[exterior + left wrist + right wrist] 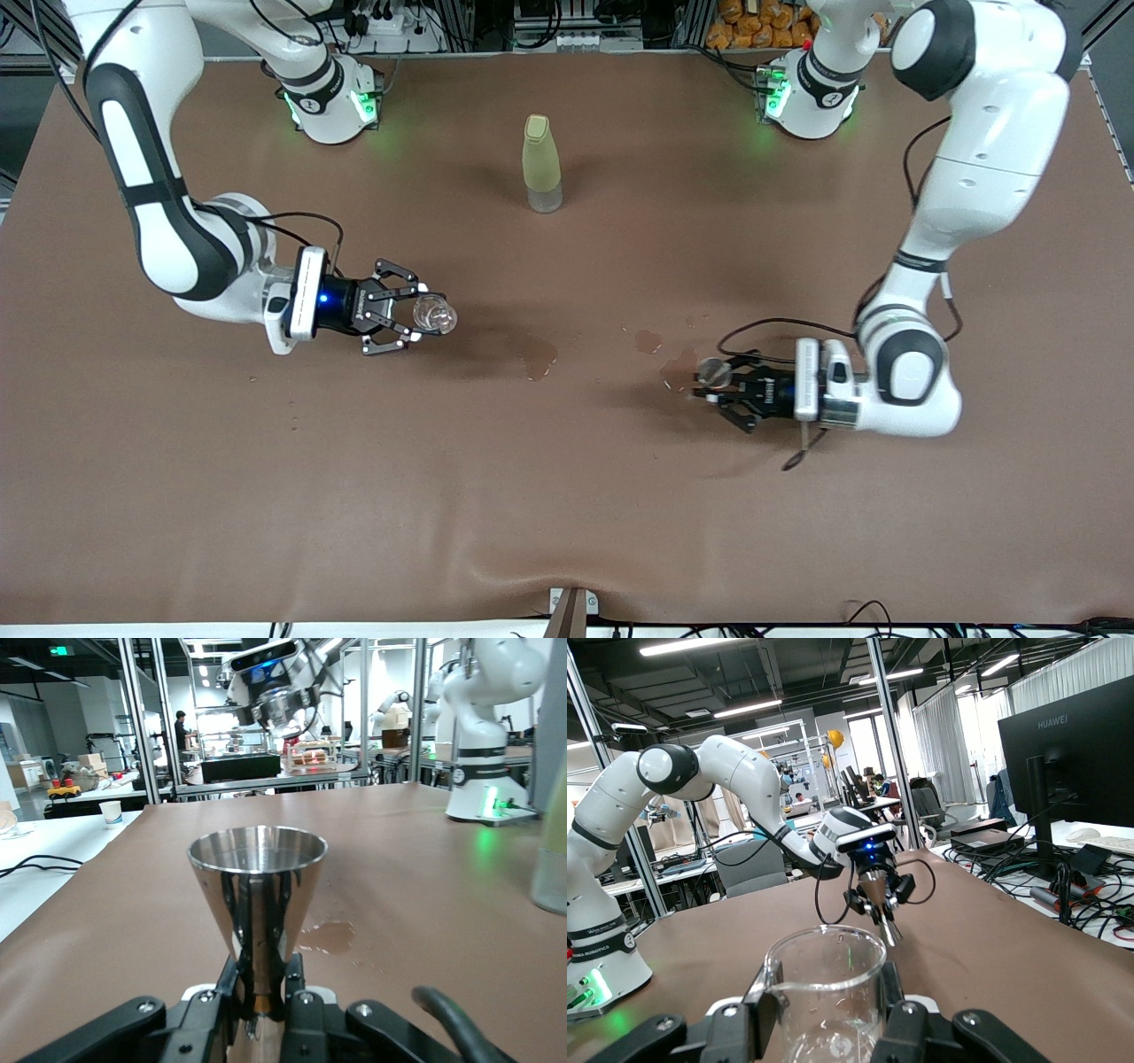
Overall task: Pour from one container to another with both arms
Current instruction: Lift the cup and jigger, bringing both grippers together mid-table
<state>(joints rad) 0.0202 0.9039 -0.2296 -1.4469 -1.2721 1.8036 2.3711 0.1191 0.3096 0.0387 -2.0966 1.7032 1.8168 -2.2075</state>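
The tiny clear glass cup (436,315) stands upright in my right gripper (423,313), which is shut on it over the table toward the right arm's end. In the right wrist view the cup (826,988) sits between the black fingers (749,1028). My left gripper (709,381) is shut on the waist of the shiny metal jigger (712,373), held upright toward the left arm's end. The left wrist view shows the jigger (257,881) with its round rim up. The two containers are well apart, facing each other across the table's middle.
A tall yellow-green bottle (541,164) stands near the robots' bases, midway between them. Wet patches (538,359) darken the brown table cover (567,496) between the grippers, with smaller drops (648,340) close to the jigger.
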